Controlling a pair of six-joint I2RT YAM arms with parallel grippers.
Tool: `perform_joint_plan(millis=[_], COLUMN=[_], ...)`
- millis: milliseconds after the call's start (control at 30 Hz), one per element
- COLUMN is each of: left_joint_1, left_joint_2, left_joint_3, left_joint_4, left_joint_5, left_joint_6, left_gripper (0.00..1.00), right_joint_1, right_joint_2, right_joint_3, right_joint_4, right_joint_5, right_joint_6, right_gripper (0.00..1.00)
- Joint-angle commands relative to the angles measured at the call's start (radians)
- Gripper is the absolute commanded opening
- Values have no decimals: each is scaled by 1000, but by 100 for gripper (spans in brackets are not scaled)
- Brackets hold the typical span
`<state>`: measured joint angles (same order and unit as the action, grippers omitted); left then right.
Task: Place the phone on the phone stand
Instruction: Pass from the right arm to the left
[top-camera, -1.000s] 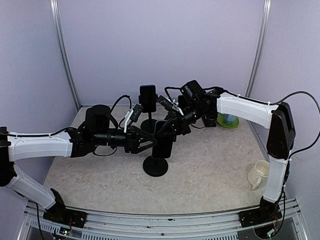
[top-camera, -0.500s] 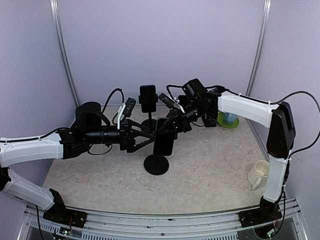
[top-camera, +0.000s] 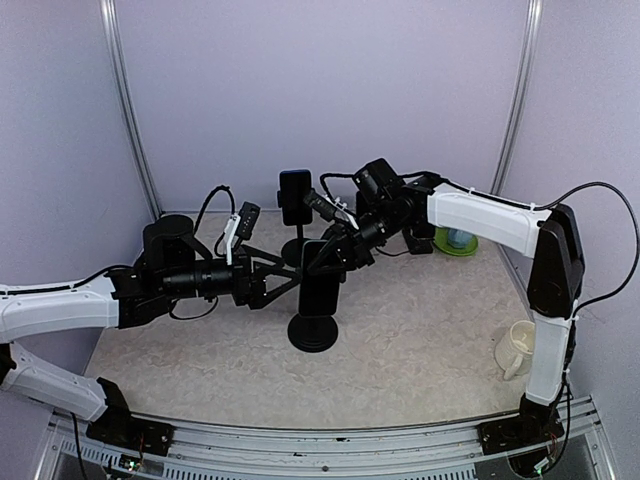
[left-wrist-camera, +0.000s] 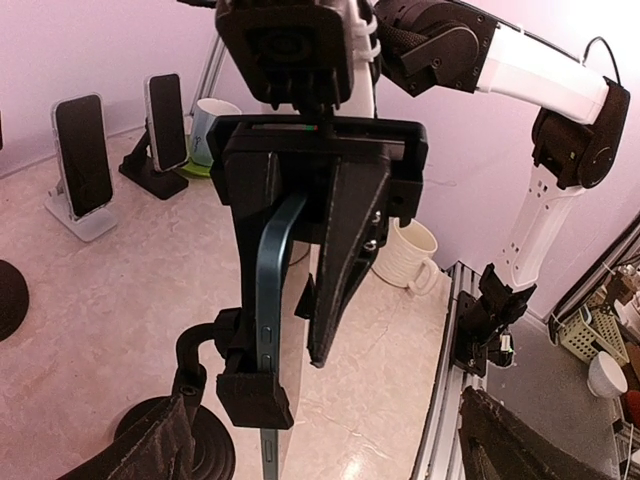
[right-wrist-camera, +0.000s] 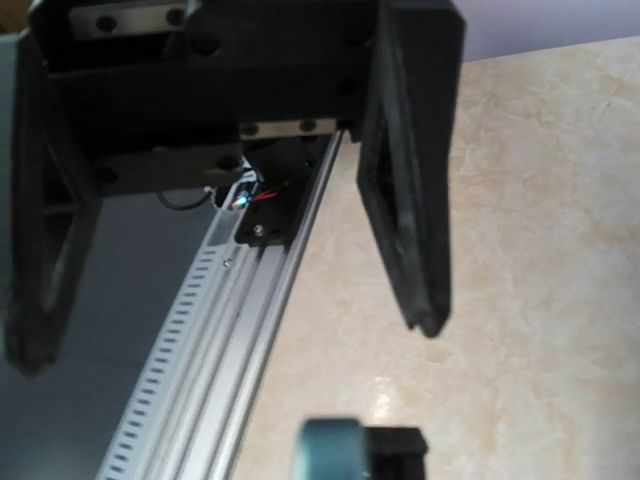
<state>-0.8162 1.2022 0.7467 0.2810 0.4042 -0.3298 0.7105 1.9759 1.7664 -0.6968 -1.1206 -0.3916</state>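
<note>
The dark phone (top-camera: 320, 290) stands upright in the clamp of the black phone stand (top-camera: 313, 333) at mid-table. In the left wrist view it shows edge-on as a teal strip (left-wrist-camera: 268, 300) held by the stand's lower clamp (left-wrist-camera: 245, 385). My left gripper (top-camera: 283, 281) is open and empty just left of the phone, apart from it, with its pads wide apart (left-wrist-camera: 320, 455). My right gripper (top-camera: 327, 257) is open over the phone's top; its fingers (left-wrist-camera: 340, 260) straddle the phone without gripping. In the right wrist view the jaws (right-wrist-camera: 225, 340) are spread above the phone's top edge (right-wrist-camera: 335, 452).
A second phone on a stand (top-camera: 296, 197) stands behind. Two more phones on stands (left-wrist-camera: 82, 150) show in the left wrist view. A green plate with a cup (top-camera: 456, 241) is at the back right. A white mug (top-camera: 515, 348) is at the right.
My left arm has drawn back to the left, away from the phone, still open. My right gripper shifted slightly left over the phone's top. The phone stays on the stand.
</note>
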Motion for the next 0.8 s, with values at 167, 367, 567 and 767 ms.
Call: perform_joint_plan(millis=[167,367,567,767], left_joint_1=[-14,-15,-15,-15], left_joint_2=[1,12,33,49], left_joint_3=[-7,-2,15,23], left_joint_4=[11,9,-8,-4], left_joint_5=[-43,-57,-75,-81], left_joint_6=[-5,-11,-11,-8], left_gripper=[90,90,89,89], right_joint_1=[0,0,-1,0], right_joint_2=[15,-12,-28,-21], right_joint_3=[-6,-5,-13,-21], right_joint_4=[-35,-8,41,94], right_joint_5=[154,174,224,244], right_joint_6=[74,114,178,227], right_gripper=[35,45,49,52])
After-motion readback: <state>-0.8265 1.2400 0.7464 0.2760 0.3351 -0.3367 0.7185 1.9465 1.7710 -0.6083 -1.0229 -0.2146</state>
